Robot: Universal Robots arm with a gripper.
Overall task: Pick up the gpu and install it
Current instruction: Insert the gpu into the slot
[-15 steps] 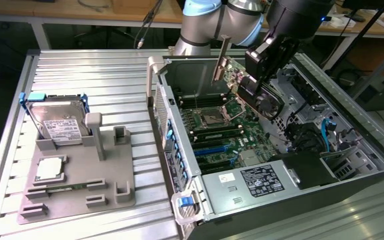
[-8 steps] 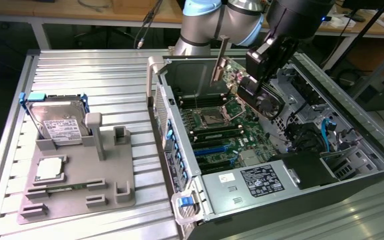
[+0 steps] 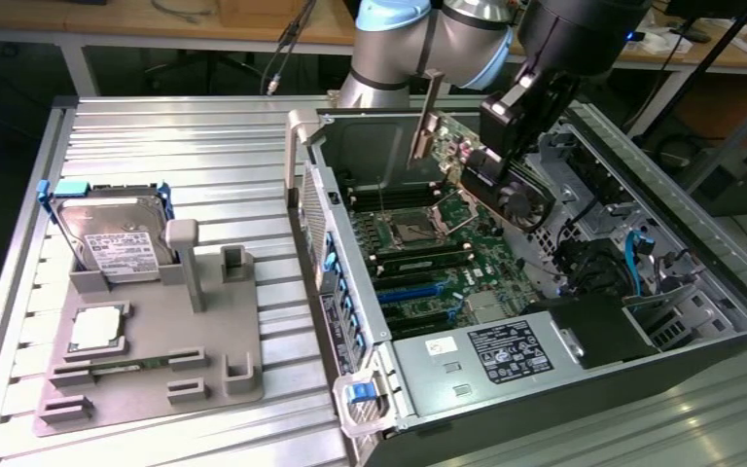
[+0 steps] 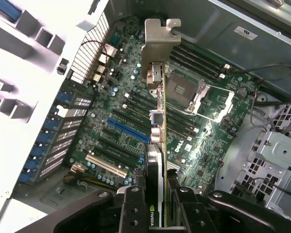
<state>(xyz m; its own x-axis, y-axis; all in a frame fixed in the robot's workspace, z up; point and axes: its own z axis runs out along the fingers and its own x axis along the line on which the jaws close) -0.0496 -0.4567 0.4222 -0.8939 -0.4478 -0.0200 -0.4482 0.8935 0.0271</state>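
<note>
Wrist view: the gripper (image 4: 157, 196) is closed on the gpu (image 4: 157, 121). Its two black fingers (image 4: 133, 206) clamp the card from both faces, close to the green logo label. The card is seen edge-on, and its silver end bracket (image 4: 158, 41) is at the end farthest from the grip. It hangs clear above the motherboard (image 4: 218, 104) inside the open computer case (image 3: 698, 282), with no edge in a slot.

Exterior view: the card sits over the middle of the board, near the processor socket (image 4: 184, 90), and appears tilted relative to the board.

Probable faults from this state:

- Wrong slot. The blue slot (image 4: 128, 130), the white slot (image 4: 106, 165) and the black ones between lie close together. A small sideways offset would land the connector on a slot wall or in a neighbouring slot.
- Skew. The card's line crosses the slots' line at an angle. Unless this is corrected, one corner would enter first and jam, loading the board.
- Bracket strike. The bracket tip could catch the perforated rear wall (image 4: 87, 53).
- Pivot in the grip. With this much card beyond the fingers, seating force could rotate it.
- Snagging. Loose cables (image 4: 276, 121) lie just beside the board.
</note>
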